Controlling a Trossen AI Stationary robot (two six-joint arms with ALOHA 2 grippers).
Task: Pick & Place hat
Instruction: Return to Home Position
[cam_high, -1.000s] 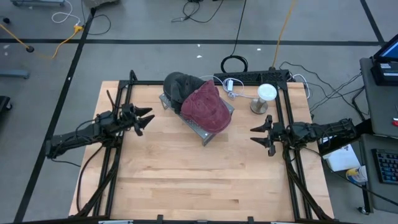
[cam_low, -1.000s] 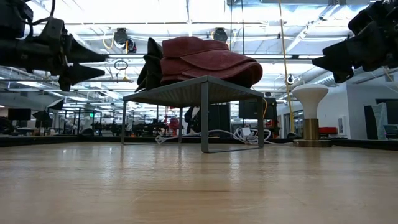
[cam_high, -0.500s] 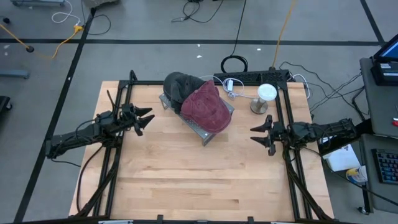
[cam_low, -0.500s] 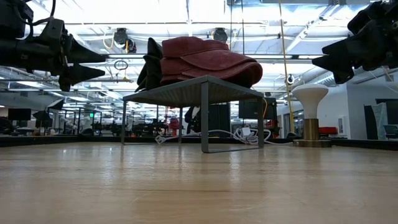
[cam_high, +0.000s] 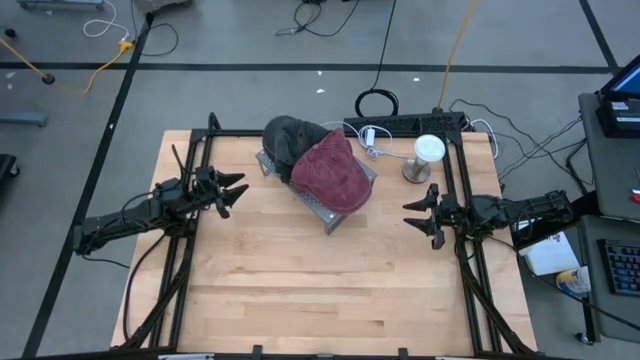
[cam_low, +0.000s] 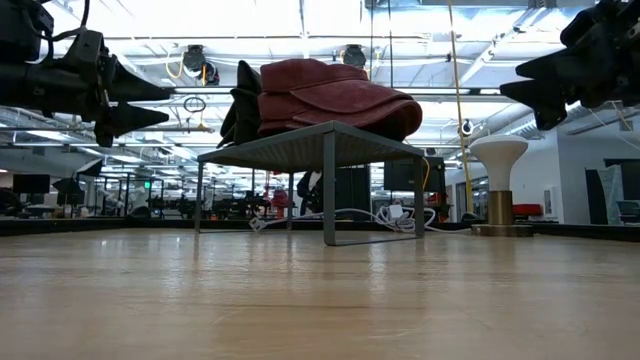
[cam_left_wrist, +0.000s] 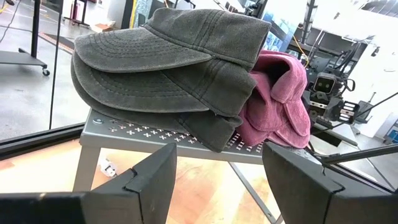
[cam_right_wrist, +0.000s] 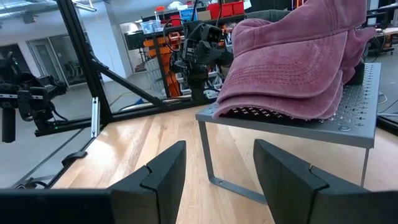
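Observation:
A maroon cap (cam_high: 332, 174) and a dark grey cap (cam_high: 287, 138) lie stacked on a perforated grey metal stand (cam_high: 335, 212) at the table's far middle; the maroon cap (cam_right_wrist: 292, 68) overlaps the grey one (cam_left_wrist: 174, 68). My left gripper (cam_high: 233, 190) hovers open to the left of the stand, fingers pointing at it. My right gripper (cam_high: 417, 218) hovers open to the right of the stand, also pointing toward it. Both are raised off the table and touch nothing.
A white mushroom-shaped holder on a metal base (cam_high: 424, 158) stands at the far right of the table. Black frame rails (cam_high: 190, 250) run along both sides. Cables and a power strip (cam_high: 400, 125) lie behind the far edge. The near half of the wooden table (cam_high: 320, 290) is bare.

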